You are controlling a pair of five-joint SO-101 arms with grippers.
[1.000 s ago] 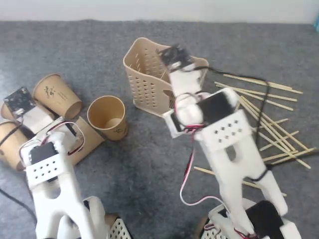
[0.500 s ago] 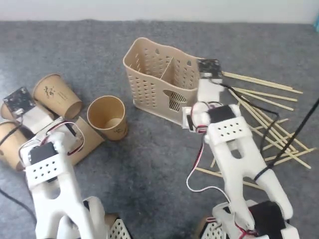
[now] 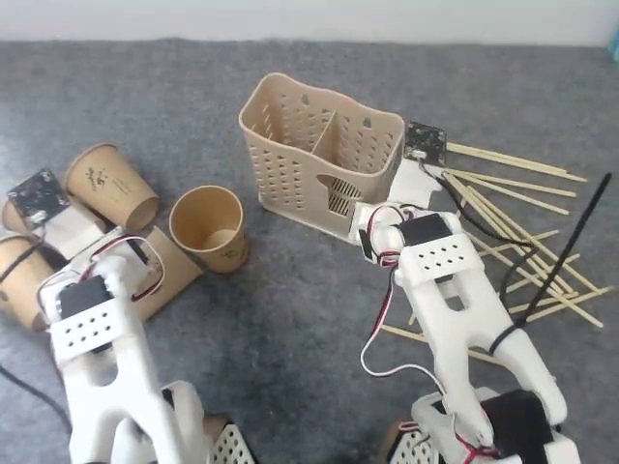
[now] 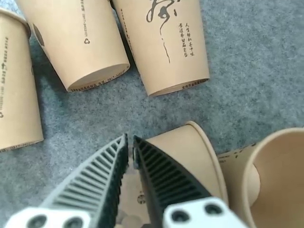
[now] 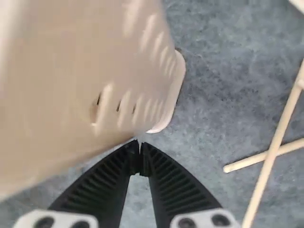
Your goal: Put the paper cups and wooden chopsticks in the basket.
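Observation:
The beige slotted basket [image 3: 319, 155] stands mid-table. Wooden chopsticks [image 3: 513, 217] lie scattered on the grey carpet to its right. My right gripper [image 5: 140, 145] is shut and empty, low beside the basket's [image 5: 95, 71] right-hand corner, with chopsticks [image 5: 280, 137] a little farther off. One paper cup [image 3: 208, 227] stands upright left of the basket; another cup [image 3: 111, 184] lies on its side. My left gripper [image 4: 129, 141] is shut with nothing in it, hovering over a lying cup [image 4: 187, 154], with more lying cups [image 4: 164, 42] beyond.
A further cup [image 3: 17, 275] lies at the far left by the left arm [image 3: 92, 309]. The right arm [image 3: 455, 290] covers the carpet in front of the basket's right end, and cables trail over the chopsticks. Open carpet lies between the two arms.
The right arm has swung from above the basket to its right side and come down next to it. The left arm and the cups have stayed put.

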